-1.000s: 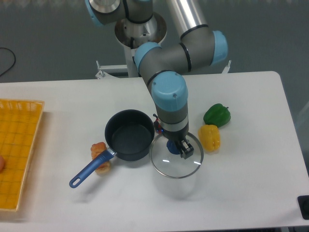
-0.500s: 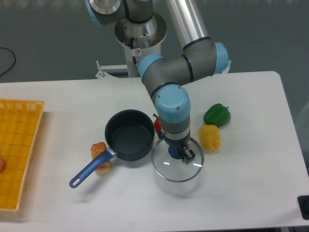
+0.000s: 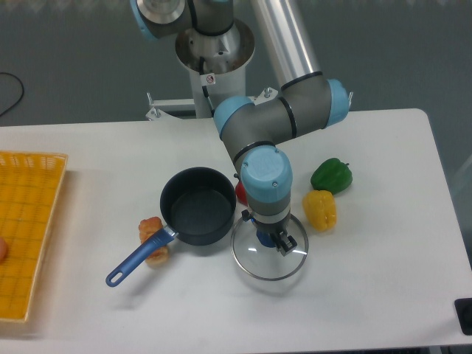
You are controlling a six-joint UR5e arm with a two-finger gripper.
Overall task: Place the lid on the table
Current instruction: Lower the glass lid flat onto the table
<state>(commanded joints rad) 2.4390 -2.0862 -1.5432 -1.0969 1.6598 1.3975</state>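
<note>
The round clear glass lid (image 3: 265, 260) with a thin metal rim sits low over the white table (image 3: 369, 243), just right of the dark blue saucepan (image 3: 197, 205). My gripper (image 3: 272, 240) points straight down and holds the lid's dark central knob. The lid looks level and close to the tabletop; I cannot tell whether it touches it. The knob is mostly hidden by the fingers.
The saucepan's blue handle (image 3: 136, 259) points to the front left over a pastry (image 3: 153, 237). A yellow pepper (image 3: 319, 209) and a green pepper (image 3: 331, 175) lie right of the lid. A red item (image 3: 240, 192) peeks out behind the pan. A yellow mesh tray (image 3: 26, 228) stands at the far left.
My gripper has moved down with the lid. The lid's shadow on the table has shrunk and closed up under it.
</note>
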